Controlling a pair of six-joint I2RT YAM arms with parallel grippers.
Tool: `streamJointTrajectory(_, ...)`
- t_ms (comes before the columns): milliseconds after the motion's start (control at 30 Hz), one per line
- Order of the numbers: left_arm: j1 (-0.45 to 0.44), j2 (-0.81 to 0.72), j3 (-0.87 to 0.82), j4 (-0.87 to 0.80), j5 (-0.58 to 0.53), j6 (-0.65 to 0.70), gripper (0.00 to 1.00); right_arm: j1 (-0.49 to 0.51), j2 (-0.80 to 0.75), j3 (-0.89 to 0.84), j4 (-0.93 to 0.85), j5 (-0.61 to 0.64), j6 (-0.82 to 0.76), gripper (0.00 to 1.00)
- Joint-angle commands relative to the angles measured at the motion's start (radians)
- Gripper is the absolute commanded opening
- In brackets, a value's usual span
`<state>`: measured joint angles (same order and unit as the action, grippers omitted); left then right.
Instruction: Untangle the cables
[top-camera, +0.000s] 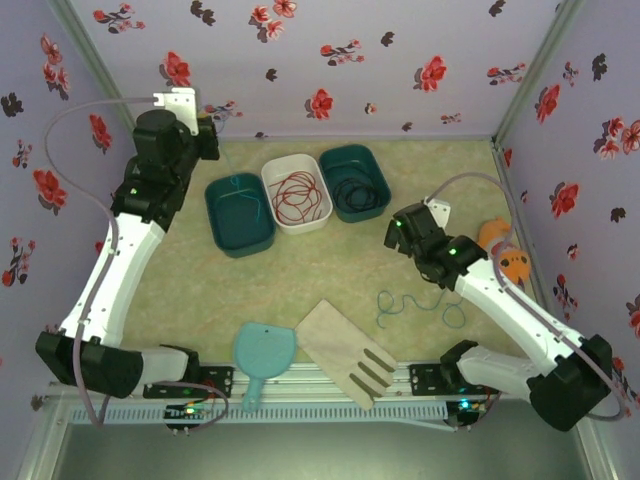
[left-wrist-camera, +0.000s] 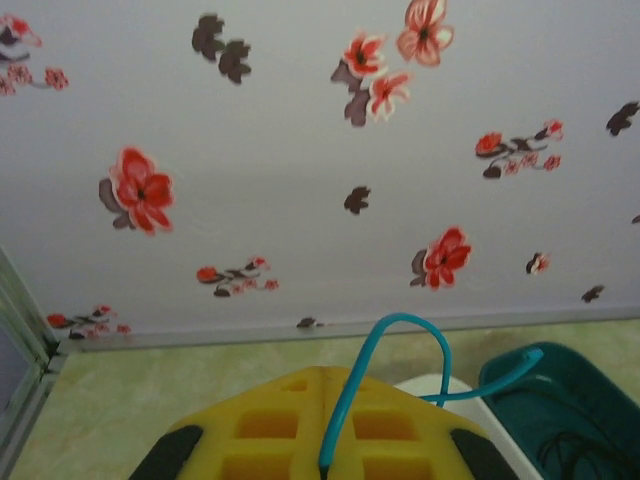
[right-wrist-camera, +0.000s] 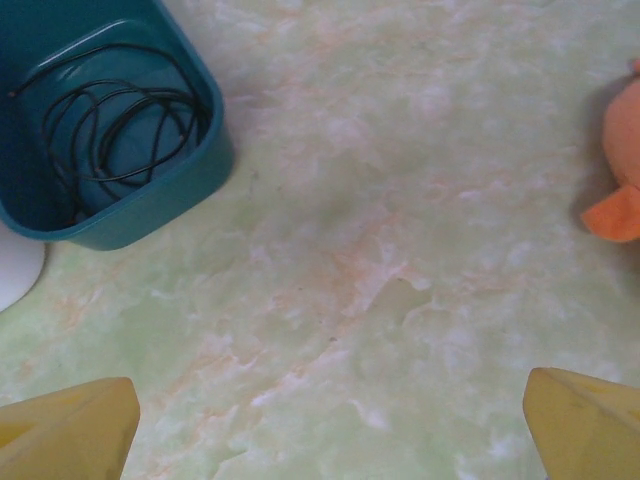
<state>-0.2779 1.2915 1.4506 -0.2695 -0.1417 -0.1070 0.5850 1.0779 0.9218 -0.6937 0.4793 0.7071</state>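
First, noted left gripper (left-wrist-camera: 322, 390) raised near the far-left corner of the tabletop (top-camera: 300, 280), jaws pinched shut on the teal cable (left-wrist-camera: 400, 325). Traced that cable up from the fingers, over in a loop, then off rightward toward the bins. Logged left teal bin (top-camera: 255, 243) just beside that gripper, with a thin teal strand (top-camera: 240, 195) lying inside. Recorded red cable (top-camera: 300, 197) coiled in white bin (top-camera: 285, 163) at the middle of the far edge. Recorded black cable (right-wrist-camera: 115, 135) coiled in right teal bin (right-wrist-camera: 190, 190), just beside the white one. Found right gripper (right-wrist-camera: 330, 410) well above bare tabletop toward the right edge, jaws spread wide, gripping nothing. Spotted loose teal strand (top-camera: 420, 305) lying flat toward the near-right corner, well apart from the bins, long axis running roughly along the near edge. Judged it far nearer the right arm than the left, on the near-edge side of the right gripper. Could not tell whether joined to the cable held on the left. Judged the next pick likely to need the right gripper brought back toward the near edge and set across the strand, not along it.
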Motion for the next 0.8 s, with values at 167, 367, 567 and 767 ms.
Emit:
streamJointTrajectory(167, 0.015, -0.037, -0.177, 0.009, -0.022, -0.078, 0.0, -0.047, -0.084, -0.035, -0.187, 0.095, 0.135, 0.99)
streamJointTrajectory(367, 0.016, 0.009, -0.277, -0.072, -0.012, -0.181, 0.0, -0.072, -0.116, -0.05, -0.363, 0.133, 0.243, 0.96)
streamJointTrajectory(567, 0.012, 0.113, -0.313, -0.139, 0.02, -0.242, 0.0, -0.11, -0.179, -0.112, -0.429, 0.109, 0.334, 0.89)
streamJointTrajectory(767, -0.013, 0.229, -0.307, -0.158, 0.032, -0.241, 0.0, -0.166, -0.227, -0.158, -0.461, 0.065, 0.385, 0.83)
